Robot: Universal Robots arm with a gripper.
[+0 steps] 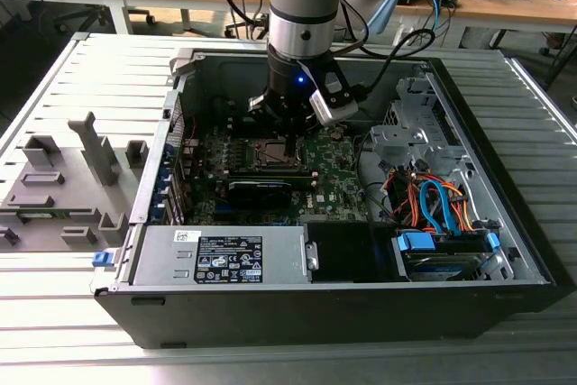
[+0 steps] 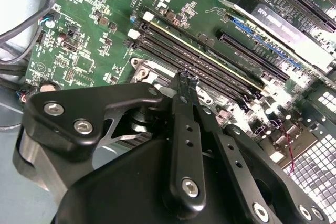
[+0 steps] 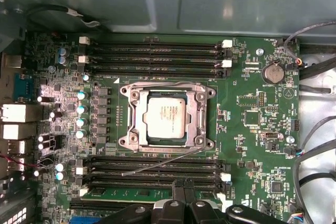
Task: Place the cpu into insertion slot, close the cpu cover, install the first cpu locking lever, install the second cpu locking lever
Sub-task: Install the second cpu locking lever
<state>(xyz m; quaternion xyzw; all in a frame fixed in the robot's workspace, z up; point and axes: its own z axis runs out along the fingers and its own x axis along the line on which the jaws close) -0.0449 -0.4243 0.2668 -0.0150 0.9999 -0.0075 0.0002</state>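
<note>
- Computer case [image 1: 343,299]: open black tower lying on its side on a slatted grey metal table [image 1: 81,78]; holds everything listed below except the fixture.
- Green circuit board [image 3: 252,119]: lies flat on the case floor, with long black memory slots on two opposite sides of the socket.
- Insertion slot [image 3: 167,119]: square socket at the middle of the board in the first wrist view; also seen under the arm in the exterior view [image 1: 273,154].
- Cpu [image 3: 166,119]: dull silver square chip seated flat inside the insertion slot.
- Cpu cover [image 3: 202,116]: silver-grey frame lying down around the cpu, its cut-out centre showing the chip's top.
- Locking levers: one thin wire lever [image 3: 157,84] runs along one edge of the cover; another [image 3: 163,164] stands partly raised, slanting over the memory slots from the cover's corner at the opposite edge, joined to it there.
- Gripper [image 3: 182,183]: black fingers pressed together with nothing between them; tips poised over the memory slots near the slanted lever in the first wrist view, and above the board by a socket corner in the second wrist view [image 2: 188,77]. Contact with the lever cannot be told.
- Power supply box [image 1: 221,254]: grey, labelled, at the case's near wall.
- Drive bay [image 1: 442,241]: on the exterior view's right, with blue and orange cables.
- Grey fixture [image 1: 63,187]: on the table outside the case, on the exterior view's left.
</note>
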